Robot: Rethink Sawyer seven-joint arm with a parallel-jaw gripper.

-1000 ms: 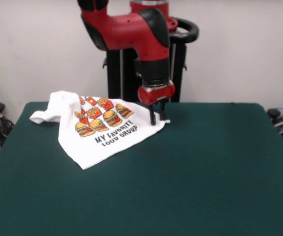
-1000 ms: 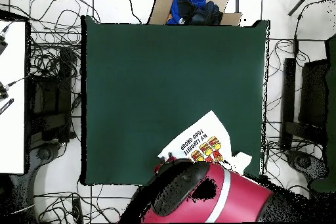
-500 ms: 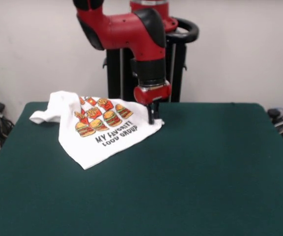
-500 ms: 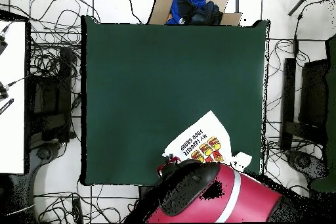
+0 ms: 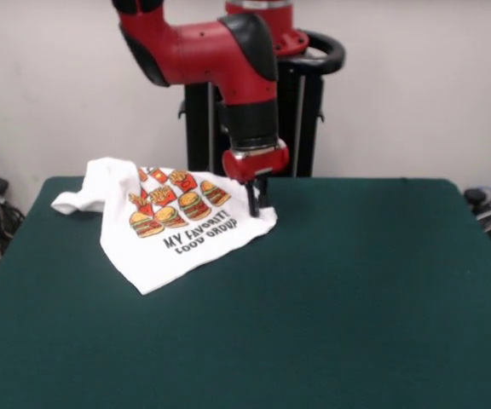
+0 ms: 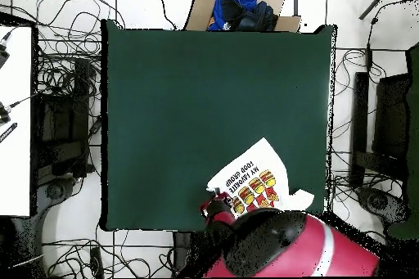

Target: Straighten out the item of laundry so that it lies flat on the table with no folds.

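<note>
White printed T-shirt (image 5: pixel 173 226) is lying rumpled near a back corner of the green table (image 5: pixel 331 315), one sleeve bunched. The gripper (image 5: pixel 256 204) is pinching its edge, fingers nearly together. Flattening is looking far from finished.

Shirt (image 5: pixel 173 228): I see it lying on the table (image 5: pixel 331 307), in the far left part in my front view.
Gripper (image 5: pixel 257 204): it stands at the shirt's right corner, tips down on the cloth.
Shirt sleeve (image 5: pixel 79 201): bunched at the shirt's far left end.
Cardboard box (image 6: pixel 239 3): overhead, just beyond the table edge opposite the shirt.
Cables (image 6: pixel 61 87): on the floor beside the table, well apart from the shirt.
</note>
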